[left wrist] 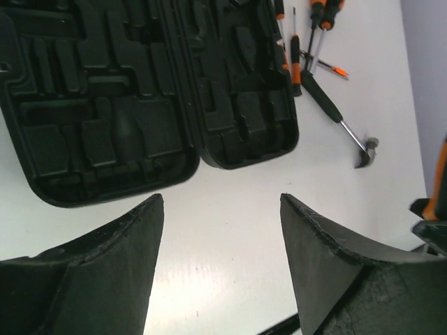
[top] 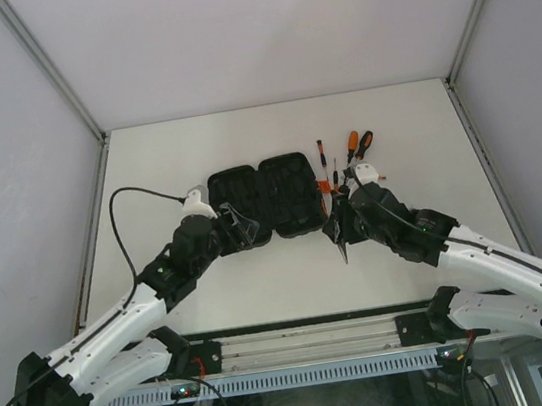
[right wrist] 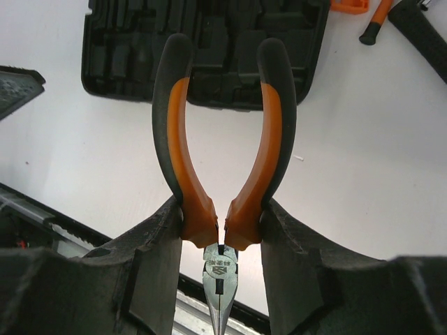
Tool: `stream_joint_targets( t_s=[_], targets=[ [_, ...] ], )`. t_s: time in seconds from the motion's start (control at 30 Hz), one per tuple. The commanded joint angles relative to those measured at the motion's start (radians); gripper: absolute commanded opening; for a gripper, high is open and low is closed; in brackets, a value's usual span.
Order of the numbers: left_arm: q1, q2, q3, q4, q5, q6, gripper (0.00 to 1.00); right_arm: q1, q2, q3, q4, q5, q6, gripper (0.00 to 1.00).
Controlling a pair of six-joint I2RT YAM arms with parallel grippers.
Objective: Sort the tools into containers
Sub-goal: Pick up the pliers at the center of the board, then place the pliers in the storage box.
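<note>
Right gripper (right wrist: 220,216) is clamped on the orange-and-black pliers (right wrist: 269,139), which are gripped by both handles just above the pivot, with the nose pointed back toward the wrist. Left gripper (left wrist: 222,202) is spread open above the white table (left wrist: 230,279), near the front edge of the open black case (left wrist: 105,105). A hammer (left wrist: 328,105) and several screwdrivers (left wrist: 295,70) are laid on the table just beside the right half of the case.
</note>
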Motion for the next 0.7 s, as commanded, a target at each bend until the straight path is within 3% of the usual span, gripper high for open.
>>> stream_joint_targets(
  t_s=[0.0,0.13,0.33,0.67],
  targets=[
    [0.038,0.052,0.062,0.091,-0.041,0.055,0.72,-0.053,-0.030,0.015,0.097,0.002,0.023,0.00],
    [0.056,0.123,0.084,0.147,-0.042,0.050,0.72,-0.100,-0.026,0.026,0.109,0.073,0.008,0.00],
    [0.069,0.189,0.115,0.195,-0.128,0.066,0.72,-0.251,0.047,0.081,0.128,-0.100,-0.017,0.00],
    [0.072,0.240,0.089,0.293,-0.258,0.079,0.72,-0.315,0.311,0.259,0.175,-0.156,-0.123,0.00]
  ],
)
